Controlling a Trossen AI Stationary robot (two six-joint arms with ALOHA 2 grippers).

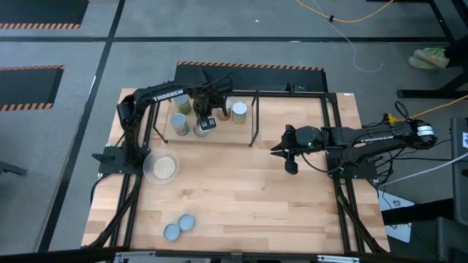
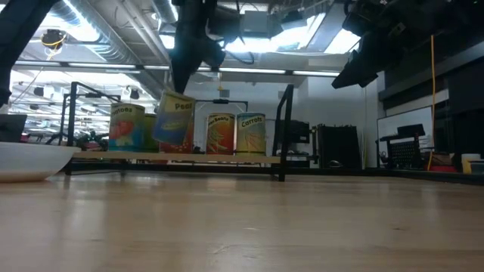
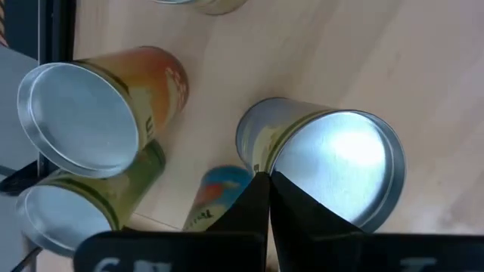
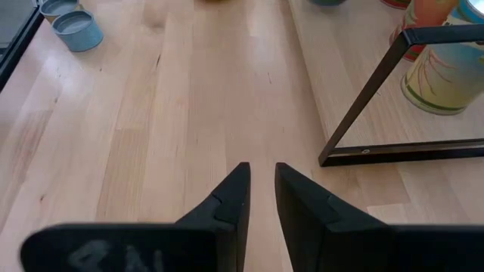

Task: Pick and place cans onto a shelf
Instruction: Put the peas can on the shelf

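Observation:
My left gripper (image 1: 202,119) stands over the shelf (image 1: 228,133) at the far left of the table, pointing down and shut on a can (image 3: 333,166) with a yellow-green label (image 2: 175,121). Several more cans (image 2: 127,127) (image 2: 221,133) (image 2: 251,133) stand upright on the shelf board around it. Two blue cans (image 1: 188,220) (image 1: 172,231) sit near the table's front left edge. My right gripper (image 4: 262,181) hovers over the middle right of the table, its fingers a narrow gap apart with nothing between them. My left gripper pinches the can's top rim (image 3: 266,168) between its two fingers, one over the shiny lid and one on the outer wall. The fingers come from above, pointing down. The can hangs tilted below them, its bottom (image 2: 168,145) just above the shelf board.
The shelf's thin black posts and rails (image 4: 363,98) frame the board. A shallow pale dish (image 1: 161,166) sits on the table in front of the shelf's left end. Bare wooden tabletop (image 1: 241,204) spreads across the middle and near right.

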